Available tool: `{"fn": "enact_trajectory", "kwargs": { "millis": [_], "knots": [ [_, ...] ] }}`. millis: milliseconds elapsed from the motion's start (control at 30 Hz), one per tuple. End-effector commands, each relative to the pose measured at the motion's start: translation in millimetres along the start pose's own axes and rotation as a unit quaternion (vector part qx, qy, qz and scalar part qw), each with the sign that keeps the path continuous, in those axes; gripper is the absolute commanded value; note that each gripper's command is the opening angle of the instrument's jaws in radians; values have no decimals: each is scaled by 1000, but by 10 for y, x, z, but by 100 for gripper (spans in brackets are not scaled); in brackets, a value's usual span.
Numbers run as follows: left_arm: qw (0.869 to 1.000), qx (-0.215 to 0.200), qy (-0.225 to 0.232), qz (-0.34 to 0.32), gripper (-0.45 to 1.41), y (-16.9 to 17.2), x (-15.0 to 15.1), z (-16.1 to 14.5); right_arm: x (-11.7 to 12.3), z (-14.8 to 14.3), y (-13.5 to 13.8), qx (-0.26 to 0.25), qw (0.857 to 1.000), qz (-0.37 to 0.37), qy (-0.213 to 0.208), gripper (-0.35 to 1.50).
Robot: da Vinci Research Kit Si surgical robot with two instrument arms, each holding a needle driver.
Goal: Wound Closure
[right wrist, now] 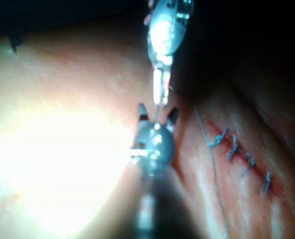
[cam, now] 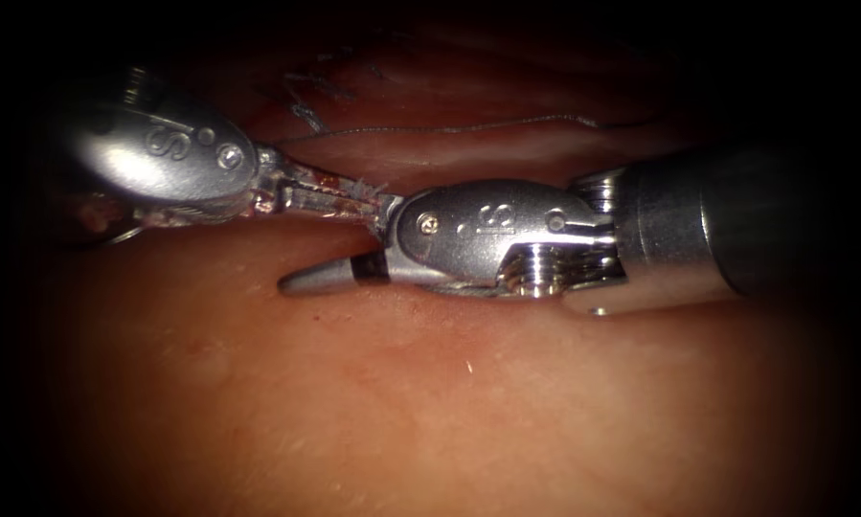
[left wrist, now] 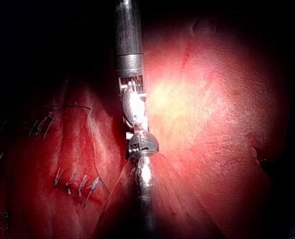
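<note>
While the left tool (cam: 358,196) at endoscope centre clamps frayed thread (cam: 367,186) and the right tool (cam: 344,244) gapes around it, left wrist shows tips crowded, right wrist the same straddle: closing there could sever thread, and I can't place the needle.

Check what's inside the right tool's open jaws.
The left tool has its tip between the open jaws of the right tool, with frayed thread beside it. The endoscope shows that thread is gripped by the left tool.
</note>
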Motion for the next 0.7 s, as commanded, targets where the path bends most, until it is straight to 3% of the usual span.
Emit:
{"fn": "enact_trajectory", "kwargs": {
  "millis": [33,133,167,200,233,267,333,633,700],
  "knots": [
    [1000,-1,0,0,-45,2,-3,7,-8,10,-3,2,1000,-2,-3,130],
    [1000,-1,0,0,-45,2,-3,7,-8,11,-5,6,1000,-3,-2,122],
    [1000,-1,0,0,-45,3,-3,7,-6,10,-5,13,1000,-3,0,101],
    [1000,0,0,0,-45,3,-3,7,-4,9,-6,20,1000,-5,5,46],
    [1000,-2,1,0,-45,3,-3,7,-3,9,-6,22,1000,-5,9,16],
    [1000,-2,1,0,-45,3,-3,8,-3,8,-6,23,1000,-6,12,-8],
    [1000,-1,1,0,-45,3,-3,8,-1,8,-5,23,1000,-5,15,-35],
    [1000,-3,1,0,-45,5,-4,7,3,2,-2,24,999,-6,25,-35],
    [1000,-6,2,1,-45,4,-6,0,4,-2,-3,7,1000,-6,20,94]
  ]
}}
